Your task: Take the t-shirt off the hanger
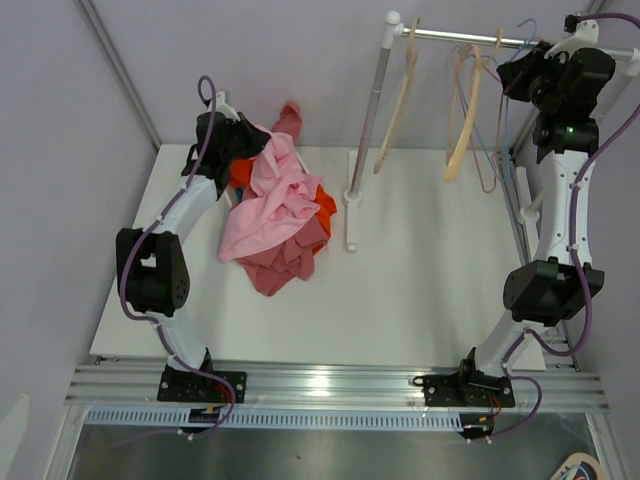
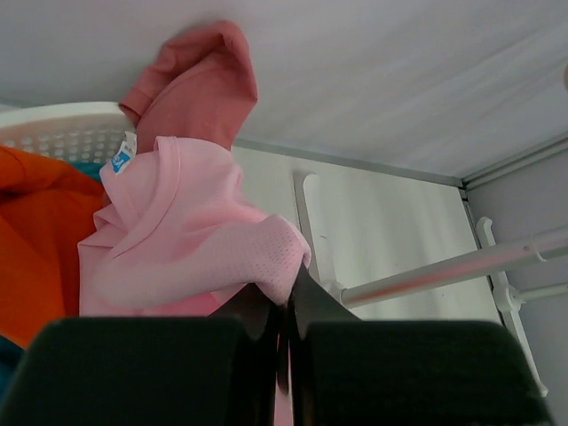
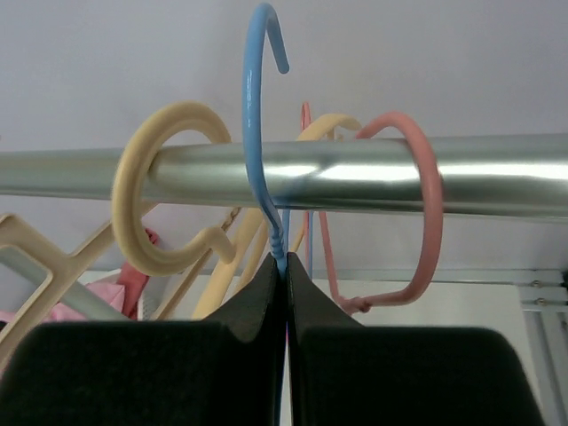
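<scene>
T-shirt (image 2: 195, 240), the pink one, was pinched tight in the shut jaws of the left gripper (image 2: 282, 324), low in the left wrist view. It draped onto the clothes pile (image 1: 285, 265) at the upper left of the top view, well apart from the hangers.

The right gripper (image 3: 286, 271) had its jaws shut on the thin neck of the blue hanger (image 3: 251, 133), just under the rail (image 3: 373, 173).

The shirt looked off its hanger, I think. Letting the shirt go onto the pile would be best, not a lift.

The cream hanger (image 3: 133, 191) and pink hanger (image 3: 432, 204) crowded the blue one. The table (image 1: 430, 270) showed open room in the middle.
</scene>
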Controlling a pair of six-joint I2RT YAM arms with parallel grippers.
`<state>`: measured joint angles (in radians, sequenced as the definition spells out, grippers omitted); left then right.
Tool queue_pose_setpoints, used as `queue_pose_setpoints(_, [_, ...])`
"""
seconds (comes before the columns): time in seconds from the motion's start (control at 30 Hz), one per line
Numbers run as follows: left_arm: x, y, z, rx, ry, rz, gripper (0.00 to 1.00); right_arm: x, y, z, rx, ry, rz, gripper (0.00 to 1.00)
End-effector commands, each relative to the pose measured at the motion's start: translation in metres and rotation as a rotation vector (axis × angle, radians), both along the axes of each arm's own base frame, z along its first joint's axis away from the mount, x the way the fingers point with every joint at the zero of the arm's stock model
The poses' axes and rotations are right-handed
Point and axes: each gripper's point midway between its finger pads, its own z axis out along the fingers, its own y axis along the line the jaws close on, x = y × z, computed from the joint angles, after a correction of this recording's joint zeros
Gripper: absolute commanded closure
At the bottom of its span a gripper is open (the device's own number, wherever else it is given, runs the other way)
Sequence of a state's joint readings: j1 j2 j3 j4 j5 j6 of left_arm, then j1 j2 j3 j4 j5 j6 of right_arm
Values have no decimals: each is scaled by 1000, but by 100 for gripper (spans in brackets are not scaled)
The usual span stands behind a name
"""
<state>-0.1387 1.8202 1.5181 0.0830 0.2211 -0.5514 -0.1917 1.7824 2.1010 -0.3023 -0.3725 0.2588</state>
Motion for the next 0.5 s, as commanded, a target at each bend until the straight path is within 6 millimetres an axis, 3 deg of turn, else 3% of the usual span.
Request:
queue_pose_setpoints(0.0, [-18,-11,78,-44,-204,-25,99,-5,29,20,40,-47,116,100])
queue_pose_setpoints(0.23, [-30,-17,97,4,-254,-31,99,-14,-10,18,-2,-2,-105,100])
queue_pose_setpoints(0.3, [-33,-19,102,14,-269,-35,99,-22,-12,27,-11,-21,-117,100])
queue_pose_setpoints(0.47, [-30,-23,97,19,-252,-43,96,-19,-3,32,-6,-45,-67,100])
